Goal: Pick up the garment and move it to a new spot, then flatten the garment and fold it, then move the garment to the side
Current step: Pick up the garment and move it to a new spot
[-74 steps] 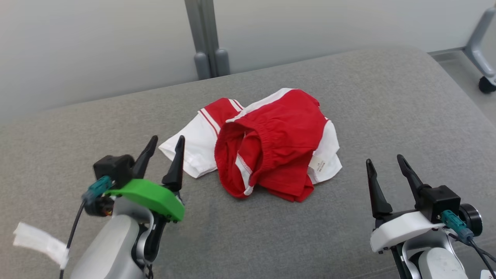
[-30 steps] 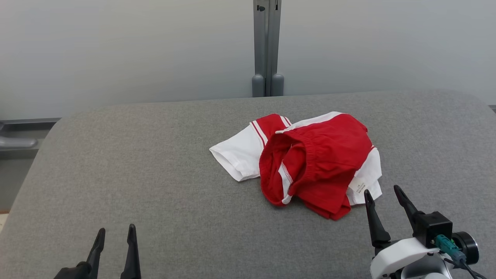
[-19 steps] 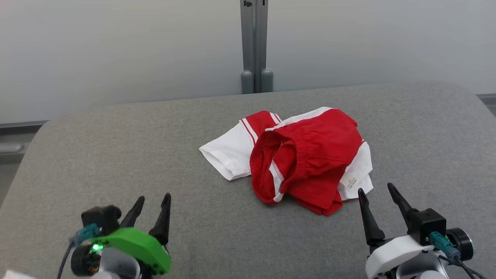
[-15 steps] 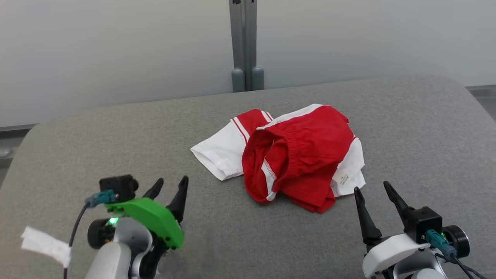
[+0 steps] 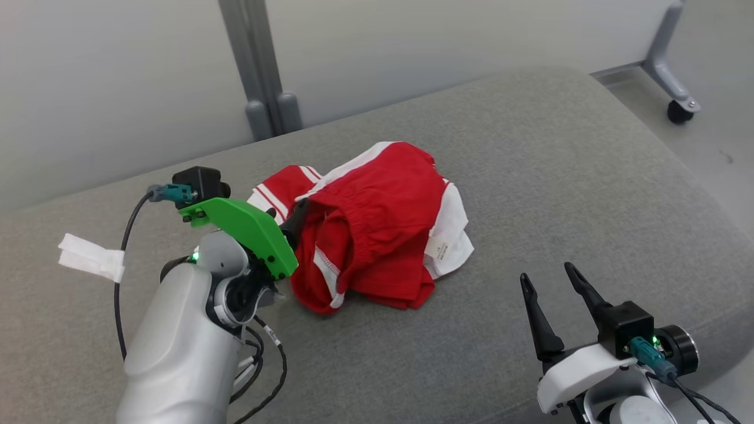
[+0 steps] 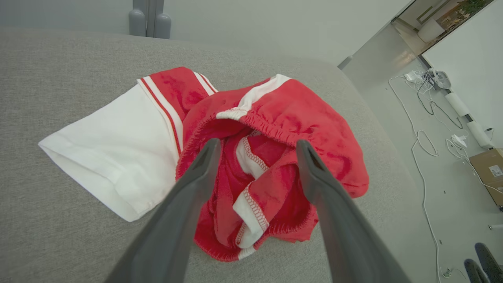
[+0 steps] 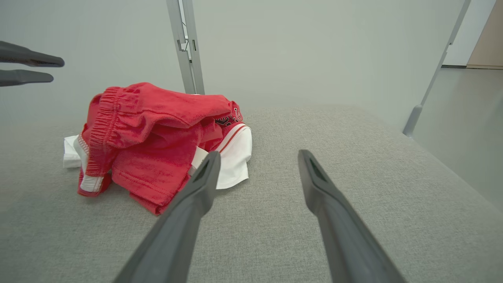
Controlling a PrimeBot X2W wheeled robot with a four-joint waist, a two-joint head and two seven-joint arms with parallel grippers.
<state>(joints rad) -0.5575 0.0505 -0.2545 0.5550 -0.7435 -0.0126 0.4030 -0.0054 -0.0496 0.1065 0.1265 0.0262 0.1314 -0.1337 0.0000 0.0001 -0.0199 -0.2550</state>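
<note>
Left gripper (image 6: pixel 255 144) has reached the garment (image 5: pixel 383 212), jaws spread like those of the right gripper (image 5: pixel 546 271); pickup step: you should lower, then pinch the waistband (image 6: pixel 271 127).

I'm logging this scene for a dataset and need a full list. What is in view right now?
garment: one crumpled heap, red and white, middle of the padded surface
padded surface: one, grey, under the garment
post: one, grey, against the pale wall behind
frame leg with castor: one, grey with black wheel, floor at far right
cables: several, white, floor beyond the surface
cardboard box: one, brown, floor near the cables
left gripper: one, dark fingers, open, over the garment's red waistband
right gripper: one, dark fingers, open, apart from the garment
</note>
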